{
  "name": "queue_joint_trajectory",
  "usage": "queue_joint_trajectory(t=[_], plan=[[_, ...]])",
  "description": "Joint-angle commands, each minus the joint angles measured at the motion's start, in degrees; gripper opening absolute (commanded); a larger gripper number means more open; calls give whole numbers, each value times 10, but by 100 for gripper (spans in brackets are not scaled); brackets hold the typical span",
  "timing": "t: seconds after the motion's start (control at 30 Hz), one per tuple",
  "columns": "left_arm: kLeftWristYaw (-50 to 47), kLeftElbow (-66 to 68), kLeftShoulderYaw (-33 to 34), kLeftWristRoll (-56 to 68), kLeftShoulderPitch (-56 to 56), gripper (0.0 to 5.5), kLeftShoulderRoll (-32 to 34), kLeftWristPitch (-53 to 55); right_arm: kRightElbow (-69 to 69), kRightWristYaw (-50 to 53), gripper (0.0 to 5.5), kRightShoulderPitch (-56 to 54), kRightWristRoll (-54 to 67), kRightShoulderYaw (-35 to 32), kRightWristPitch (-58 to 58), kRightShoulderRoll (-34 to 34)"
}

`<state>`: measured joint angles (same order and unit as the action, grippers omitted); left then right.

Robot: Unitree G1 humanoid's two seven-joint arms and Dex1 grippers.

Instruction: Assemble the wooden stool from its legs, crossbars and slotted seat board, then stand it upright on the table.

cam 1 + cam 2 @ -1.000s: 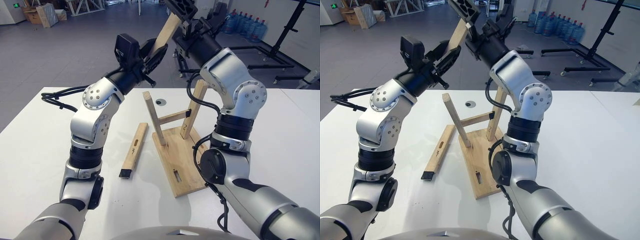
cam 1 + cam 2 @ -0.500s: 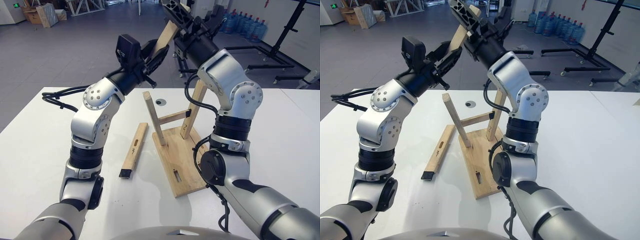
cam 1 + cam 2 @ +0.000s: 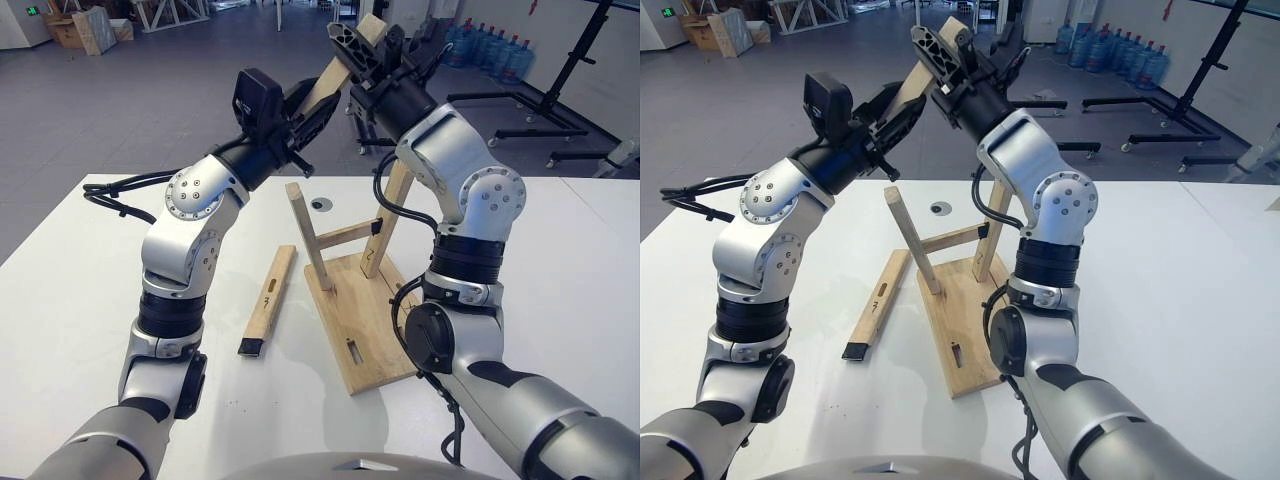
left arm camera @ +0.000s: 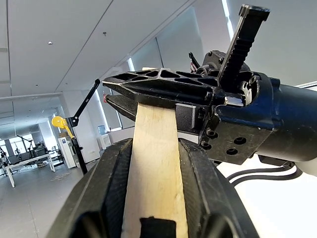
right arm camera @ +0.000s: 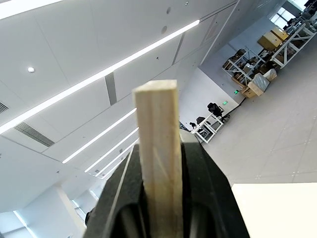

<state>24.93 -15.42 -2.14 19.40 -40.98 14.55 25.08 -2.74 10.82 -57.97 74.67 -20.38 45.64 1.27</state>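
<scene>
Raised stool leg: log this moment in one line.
raised leg: in left gripper and right gripper | seat board: flat, two legs, crossbar upright | loose leg: on table

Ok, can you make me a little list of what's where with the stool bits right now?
In the air: one leg, held up high
Left gripper: shut on the lower part of that leg
Right gripper: shut on its upper end
Seat board: lying flat on the table
Standing on the board: two upright legs, joined by a crossbar
Loose leg: lying on the table, left of the board
Stool: not finished yet
</scene>
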Motion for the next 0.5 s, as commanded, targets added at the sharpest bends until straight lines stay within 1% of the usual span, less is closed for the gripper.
queue_joint_trajectory(t=[0.03,0.23,0.27,0.33,0.37,0.43,0.5], plan=[[5,9,-3,-9,-4,127,9,2,19,1,40,12,0,8,1,-8],[19,18,-7,-17,-1,127,17,8,33,0,40,24,-13,19,-1,-21],[23,19,-7,-13,0,164,18,14,34,0,40,25,-14,21,-2,-22],[25,18,-6,-8,1,192,17,25,36,0,40,27,-16,22,-5,-23],[26,15,-7,-9,3,196,18,28,38,1,40,28,-17,22,-6,-22],[29,7,-8,-8,8,232,23,35,39,2,40,29,-19,21,-10,-22],[31,-20,12,16,16,258,33,60,36,1,40,25,-23,18,-16,-26]])
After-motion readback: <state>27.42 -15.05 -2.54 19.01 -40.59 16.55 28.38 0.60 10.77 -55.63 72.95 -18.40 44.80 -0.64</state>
